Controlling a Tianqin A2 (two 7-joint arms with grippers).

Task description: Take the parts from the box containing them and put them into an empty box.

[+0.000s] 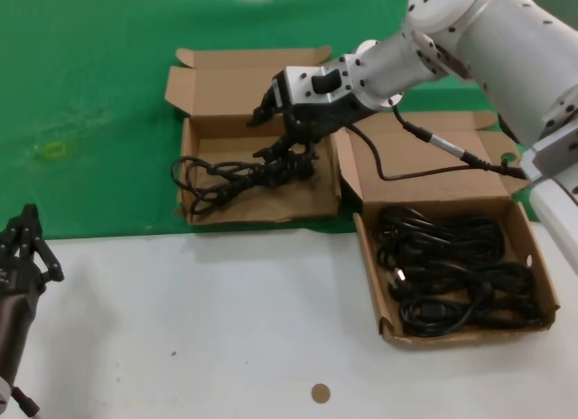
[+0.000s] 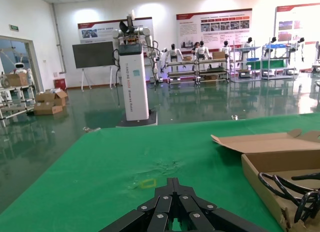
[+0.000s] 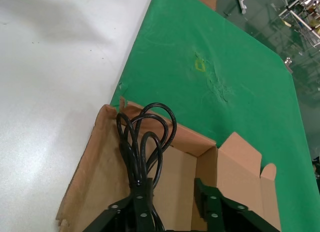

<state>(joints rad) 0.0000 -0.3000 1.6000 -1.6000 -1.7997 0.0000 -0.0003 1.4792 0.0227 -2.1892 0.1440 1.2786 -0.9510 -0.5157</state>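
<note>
Right pincer [image 1: 287, 135] hangs open above a cord bundle [image 1: 237, 176] in the left box [image 1: 262, 213], touching nothing

You get bright, even overhead light; shadows under the right arm [image 1: 488, 40] and boxes are soft and short. In the left wrist view, ceiling lamps glare off the glossy hall floor [image 2: 65, 127]. Focus holds throughout.

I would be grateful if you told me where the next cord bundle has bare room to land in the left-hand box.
In the left box, bare floor lies along the rear wall and at the front right corner. The cord bundle crosses the middle, its loops over the left wall. The right claw hangs open above its plug end. The right box is crowded with cords.
</note>
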